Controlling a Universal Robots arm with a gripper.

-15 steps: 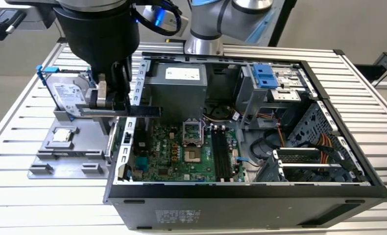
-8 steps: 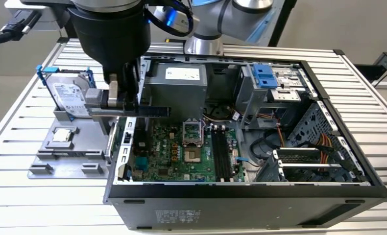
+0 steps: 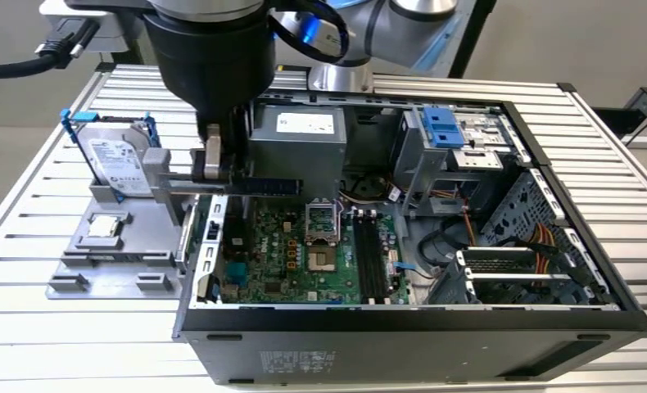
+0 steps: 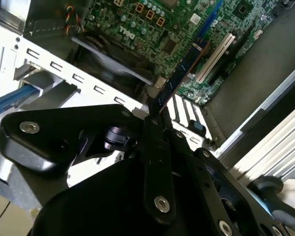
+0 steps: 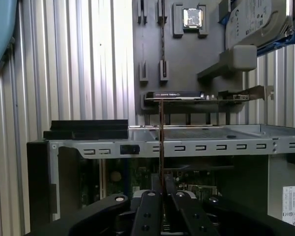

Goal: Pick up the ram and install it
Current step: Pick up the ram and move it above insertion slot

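Fingers [image 4: 155, 152] clamped shut on the ram [image 4: 184, 69], gripping it near the middle so an end juts out on each side. In the exterior view the ram [image 3: 271, 187] hangs left of centre, level, above and across the case [image 3: 411, 327] wall on the exterior view's left, one end over the case interior and apart from the long black slots [image 3: 368, 254] at frame centre. Edge-on in the first wrist view it reads as a thin straight line [image 5: 161, 142], so the hold looks square. Judgement: a carry in hand, not yet seated. Done well, it means keeping the stick level, clear of the sheet-metal wall, and its long edge brought parallel to the slots; it appears crosswise to them now. A mid-length grip on a thin board gives leverage, so any push should be even. Ram: narrow, flat, dark blue, rigid. Case: black painted steel, punched grey rail. Bench [image 3: 39, 205]: ribbed aluminium slats.
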